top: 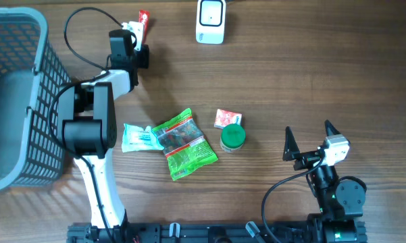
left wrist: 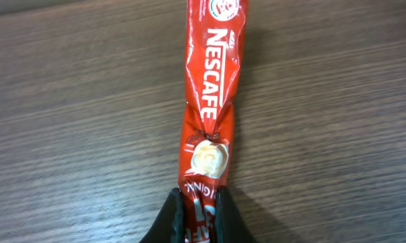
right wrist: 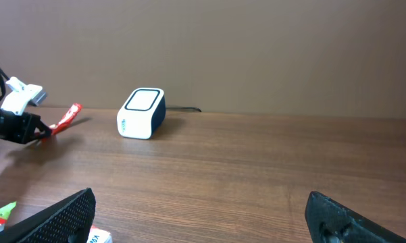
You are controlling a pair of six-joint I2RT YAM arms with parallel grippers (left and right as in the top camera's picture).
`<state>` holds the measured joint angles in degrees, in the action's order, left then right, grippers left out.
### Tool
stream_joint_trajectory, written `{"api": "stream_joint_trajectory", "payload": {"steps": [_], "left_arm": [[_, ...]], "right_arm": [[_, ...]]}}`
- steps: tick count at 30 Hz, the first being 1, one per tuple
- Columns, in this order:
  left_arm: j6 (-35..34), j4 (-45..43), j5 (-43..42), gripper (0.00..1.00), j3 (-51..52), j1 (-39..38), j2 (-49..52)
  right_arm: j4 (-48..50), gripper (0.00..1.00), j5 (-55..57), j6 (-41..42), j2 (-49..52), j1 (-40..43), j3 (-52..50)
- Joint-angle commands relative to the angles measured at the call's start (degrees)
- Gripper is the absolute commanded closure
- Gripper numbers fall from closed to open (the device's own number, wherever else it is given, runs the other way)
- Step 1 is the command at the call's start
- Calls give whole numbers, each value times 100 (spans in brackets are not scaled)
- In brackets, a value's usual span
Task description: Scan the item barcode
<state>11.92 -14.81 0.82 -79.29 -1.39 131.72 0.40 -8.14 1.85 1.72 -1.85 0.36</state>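
The left hand (top: 139, 35) is clamped shut on one end of a red coffee sachet (top: 143, 19), out toward 11 o'clock on the table (top: 311, 74). From the left wrist camera, the two dark fingers (left wrist: 167, 219) pinch the bottom end of the sachet (left wrist: 209, 101). The rest of it runs straight away from the hand toward 12 o'clock, with a twist in the wrapper about halfway along (the brand lettering reads lengthwise above that twist).

From the right wrist camera the sachet (right wrist: 66, 118) tilts up, its free end higher than the gripped end. It points toward the far edge of the table and is clearly apart from the white scanner. In the overhead view the scanner (top: 211, 20) sits at 12 o'clock on the table, at 3 o'clock from the sachet.

The right hand (top: 309, 138) is empty, its jaws spread wide at about 4 o'clock.

Near the middle of the table lie a green packet (top: 186, 144) and a blue and white packet (top: 138, 137) touching its 9 o'clock side. A green-lidded jar (top: 232, 137) and a small red and white box (top: 227, 119) sit just beside each other. A grey basket (top: 13, 94) stands at 9 o'clock.
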Motion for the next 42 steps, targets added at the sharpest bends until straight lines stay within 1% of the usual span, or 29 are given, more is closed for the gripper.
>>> {"api": "stream_joint_trajectory", "payload": {"steps": [1,4,6,10,11,14,16,17,18,20,24,28,29,32,37,40,42], "left_arm": [[-223,667,439,96,166,35,-164],[-538,1062,411,96,166,-48,-758],[-813,1495,179,96,166,-111,-1233],[-1440,2546,-769,96,166,-227,-2015],[-1790,3088,-1106,96,166,-310,-2308],[-2618,3860,-1786,96,166,-459,-2559],[-2938,4275,-2385,96,166,-573,-2579],[-2935,4551,-2804,96,166,-660,-2573],[-2938,4750,-3032,96,166,-741,-2542],[-2942,5104,-3346,96,168,-920,-2505],[-3259,5641,-3788,96,166,-1296,-2490],[-3283,5849,-4660,96,166,-1604,-2490],[-3401,5864,-4918,96,166,-1676,-2490],[-3689,5862,-5318,96,166,-1779,-2490],[-3812,5932,-5287,96,166,-1801,-2490],[-3812,5949,-4472,96,168,-1840,-2490],[-3810,5987,-3504,96,168,-1954,-2487]], "right_arm": [[22,0,-72,72,-4,-28,-7],[22,1,-72,72,-4,-28,-7],[22,0,-72,72,-4,-28,-7],[22,0,-72,72,-4,-28,-7],[22,0,-72,72,-4,-28,-7],[22,0,-72,74,-4,-28,-7],[22,0,-72,70,-4,-28,-7],[22,0,-72,72,-4,-28,-7],[22,0,-72,72,-4,-28,-7],[22,0,-72,74,-4,-28,-7],[22,0,-72,72,-4,-28,-7],[22,0,-72,72,-4,-28,-7],[22,0,-72,72,-4,-28,-7],[22,0,-72,72,-4,-28,-7],[22,0,-72,74,-4,-28,-7],[22,0,-72,72,-4,-28,-7],[22,0,-72,72,-4,-28,-7]]}}
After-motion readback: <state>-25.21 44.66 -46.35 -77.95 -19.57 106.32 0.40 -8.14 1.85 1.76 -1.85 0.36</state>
